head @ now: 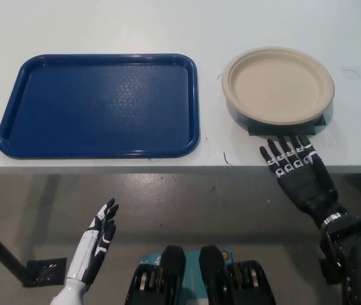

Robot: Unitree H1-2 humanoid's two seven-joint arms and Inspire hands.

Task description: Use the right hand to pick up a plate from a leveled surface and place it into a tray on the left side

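A beige paper plate (278, 84) rests on a low dark stand at the table's right, its rim raised a little above the white surface. My black right hand (297, 170) is open, palm flat, fingers spread, just in front of the plate's near edge at the table's front border; the fingertips (288, 143) reach the dark stand but hold nothing. A blue tray (15, 130) lies at the table's left with nothing in it. My white left hand (98, 238) rests open below the table edge at lower left.
The white table (168, 25) ends at a front edge running across the picture's middle. Below it lies grey floor. A narrow strip of tabletop separates tray and plate.
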